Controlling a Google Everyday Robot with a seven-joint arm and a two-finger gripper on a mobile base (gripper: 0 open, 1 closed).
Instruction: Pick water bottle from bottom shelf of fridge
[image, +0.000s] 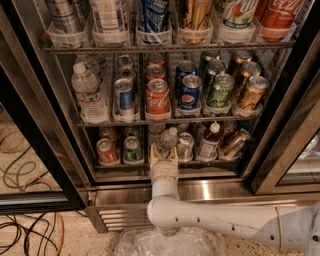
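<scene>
The water bottle (168, 138), small and clear with a white cap, stands in the middle of the bottom shelf (125, 173) of the fridge (31, 125), tilted with its cap leaning right. My gripper (163, 152) reaches in from below over the steel ledge. Its two pale fingers (154, 153) sit on either side of the bottle's lower body, closing on it. The bottle's base is hidden behind the fingers.
Left of the bottle are a red can (106, 151) and a green can (132, 149). To its right are a silver can (185, 146), a white-capped bottle of dark drink with a pale label (210, 141) and a tipped can (235, 142). A bigger water bottle (87, 92) stands one rack up. Cables (25, 230) lie on the floor.
</scene>
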